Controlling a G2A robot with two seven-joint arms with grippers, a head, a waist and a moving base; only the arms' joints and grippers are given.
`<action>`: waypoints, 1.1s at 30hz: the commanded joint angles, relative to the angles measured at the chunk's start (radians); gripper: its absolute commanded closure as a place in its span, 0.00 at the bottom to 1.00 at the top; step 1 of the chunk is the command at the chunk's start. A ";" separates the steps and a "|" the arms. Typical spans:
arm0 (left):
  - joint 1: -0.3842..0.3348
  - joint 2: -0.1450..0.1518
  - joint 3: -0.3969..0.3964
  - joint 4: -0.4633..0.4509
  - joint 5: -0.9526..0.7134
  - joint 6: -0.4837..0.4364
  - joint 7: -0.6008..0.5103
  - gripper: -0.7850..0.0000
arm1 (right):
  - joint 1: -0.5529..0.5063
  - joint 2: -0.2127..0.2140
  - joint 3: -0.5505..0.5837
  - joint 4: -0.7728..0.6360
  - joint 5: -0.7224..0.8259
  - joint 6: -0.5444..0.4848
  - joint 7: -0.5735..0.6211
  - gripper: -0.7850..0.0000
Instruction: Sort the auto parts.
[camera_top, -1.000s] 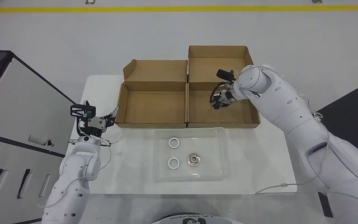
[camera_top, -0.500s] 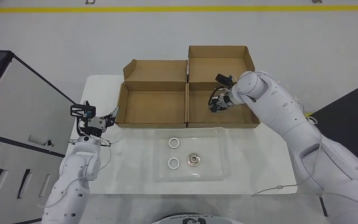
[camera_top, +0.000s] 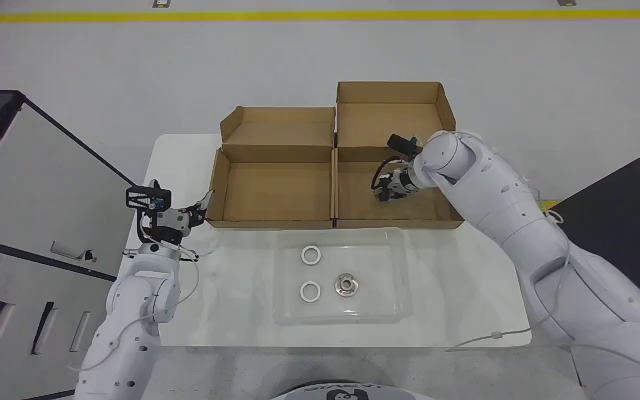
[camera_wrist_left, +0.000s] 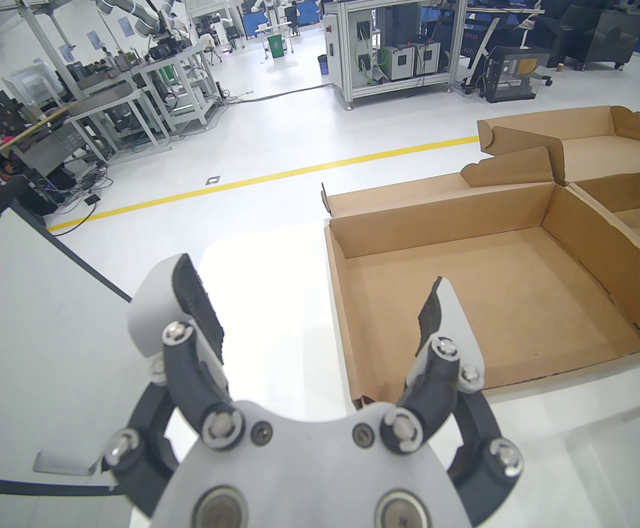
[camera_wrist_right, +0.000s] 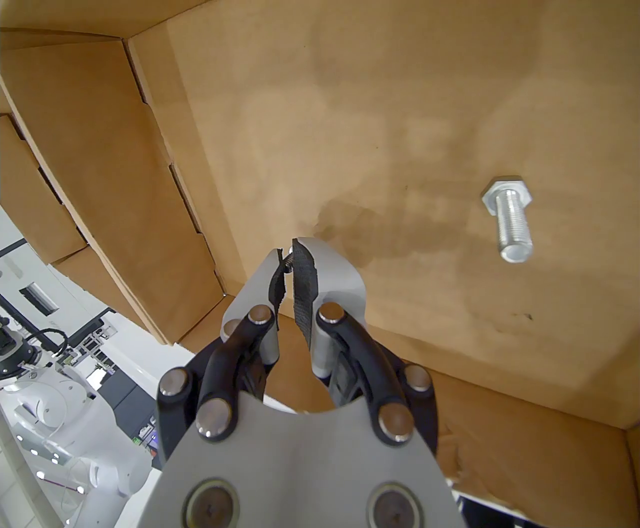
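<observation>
Placement step likely under way | left gripper (camera_wrist_left: 312, 280) hovering beside left brown cardboard box (camera_top: 270, 192), jaws wide | clear plastic tray (camera_top: 392, 300) carrying two white rings (camera_top: 311, 255), round metal hub (camera_top: 346, 285) | right gripper (camera_wrist_right: 289, 250) low inside right brown cardboard box (camera_wrist_right: 75, 150), jaws narrowly pinching small threaded metal part (camera_wrist_right: 287, 264), silver hex bolt (camera_wrist_right: 510, 227) lying nearby | next likely needing release, then lifting over box walls

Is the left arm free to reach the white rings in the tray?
Probably yes: left gripper has open jaws, the tray has no lid, and nothing stands between it and the white rings.
</observation>
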 joint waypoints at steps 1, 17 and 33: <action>0.000 0.000 0.000 0.000 0.000 0.000 0.000 0.00 | -0.001 0.000 -0.001 -0.003 -0.014 0.001 0.001 1.00; 0.000 0.000 0.000 0.000 0.000 0.000 0.000 0.00 | -0.032 0.013 0.038 -0.039 -0.053 0.014 0.021 0.56; 0.000 0.000 0.000 0.000 0.000 0.000 0.000 0.00 | -0.098 0.077 0.164 -0.254 -0.111 0.062 0.038 0.11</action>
